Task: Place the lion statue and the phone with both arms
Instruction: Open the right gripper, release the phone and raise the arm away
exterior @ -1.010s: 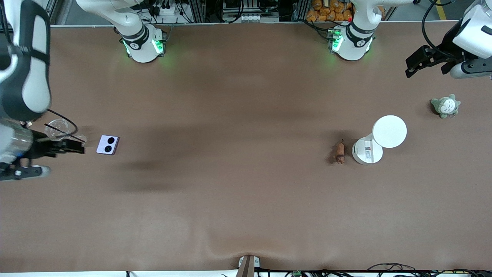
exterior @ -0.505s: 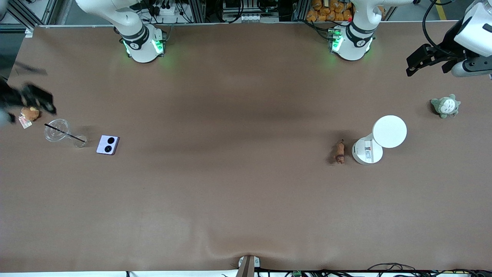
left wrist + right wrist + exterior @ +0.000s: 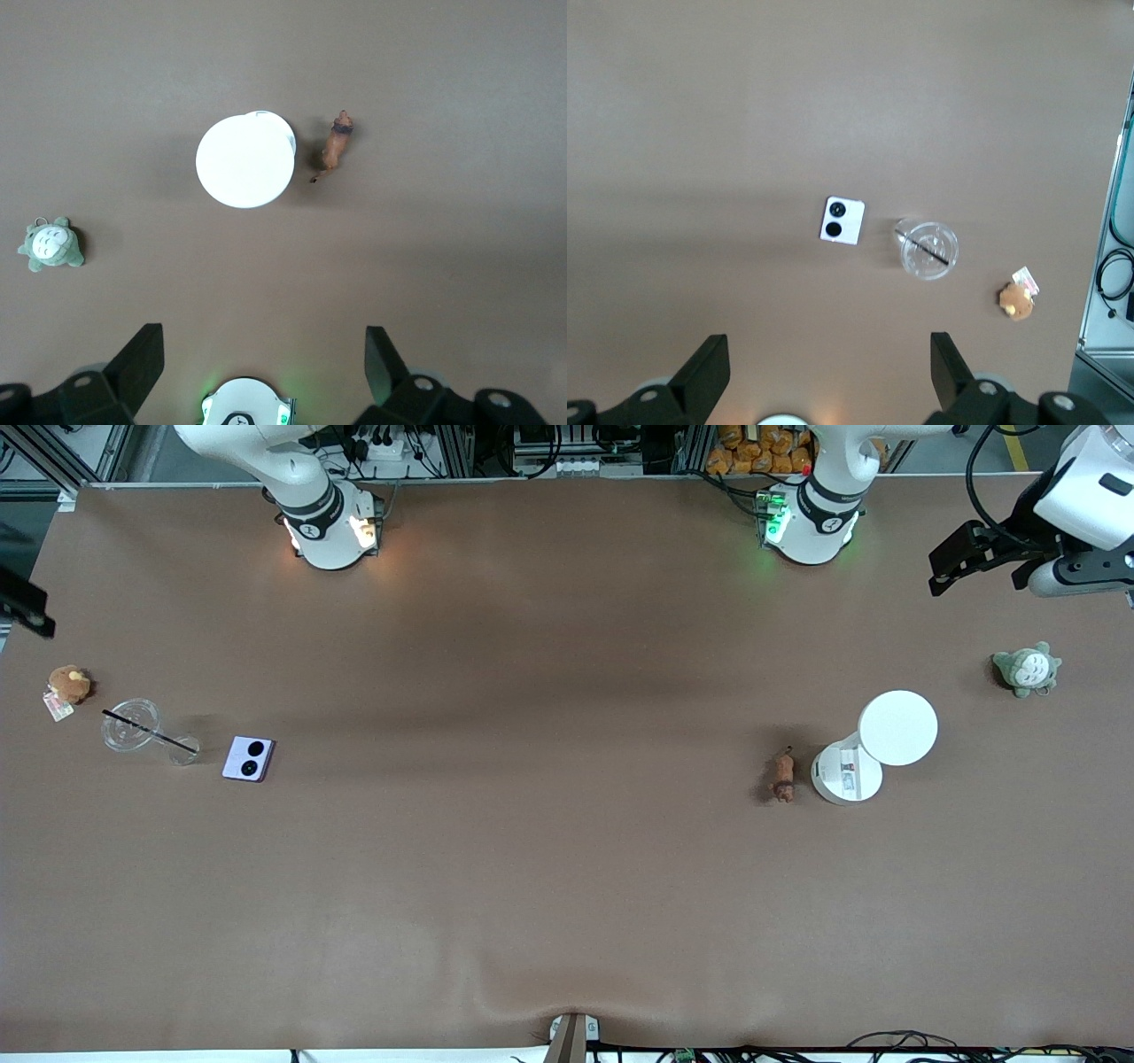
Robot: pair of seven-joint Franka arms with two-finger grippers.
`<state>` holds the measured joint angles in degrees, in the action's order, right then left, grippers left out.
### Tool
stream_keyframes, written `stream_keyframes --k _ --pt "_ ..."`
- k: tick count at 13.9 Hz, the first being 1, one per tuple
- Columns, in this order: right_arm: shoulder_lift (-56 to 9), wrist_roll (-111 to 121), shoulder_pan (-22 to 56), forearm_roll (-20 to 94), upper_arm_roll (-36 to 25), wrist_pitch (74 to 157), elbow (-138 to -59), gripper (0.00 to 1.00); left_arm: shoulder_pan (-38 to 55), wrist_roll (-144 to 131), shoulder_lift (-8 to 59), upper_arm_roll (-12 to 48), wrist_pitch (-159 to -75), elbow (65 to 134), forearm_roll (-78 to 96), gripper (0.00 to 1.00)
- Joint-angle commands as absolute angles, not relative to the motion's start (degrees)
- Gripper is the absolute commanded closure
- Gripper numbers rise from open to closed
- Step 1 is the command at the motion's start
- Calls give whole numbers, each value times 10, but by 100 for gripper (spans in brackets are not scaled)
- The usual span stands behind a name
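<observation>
Item: lion statue (image 3: 782,775). Lies on the desk (image 3: 567,868) just beside a white round-topped object (image 3: 897,728), touching nothing that can be made out. Below and well apart from the left gripper (image 3: 264,365), which hangs high over the left arm's end of the desk, jaws wide, holding nothing. Not yet picked up.

Item: phone (image 3: 249,758). Folded, pale lavender, two black circles on its face, flat on the desk just beside a clear cup with a dark straw (image 3: 133,724). Below and well apart from the right gripper (image 3: 829,365), raised high at the right arm's edge of the desk, jaws wide, empty. Untouched.

Other stock: grey-green plush (image 3: 1026,669) and brown plush with a tag (image 3: 68,684), each near a desk end.

Status, as judged: nothing grasped; both approaches, both pick-ups and both placements remain. No placing spot shows.
</observation>
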<state>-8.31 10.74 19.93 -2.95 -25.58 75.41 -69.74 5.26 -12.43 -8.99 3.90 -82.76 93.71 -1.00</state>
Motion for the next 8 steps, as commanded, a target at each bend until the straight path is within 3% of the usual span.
stream_keyframes --k 1,8 --pt "-46 100 202 -33 -248 773 -748 0 54 -127 -93 40 -819 926 -6 0" --pt "-48 101 199 -22 -248 783 -751 0 51 -126 -92 40 -818 924 -6 0"
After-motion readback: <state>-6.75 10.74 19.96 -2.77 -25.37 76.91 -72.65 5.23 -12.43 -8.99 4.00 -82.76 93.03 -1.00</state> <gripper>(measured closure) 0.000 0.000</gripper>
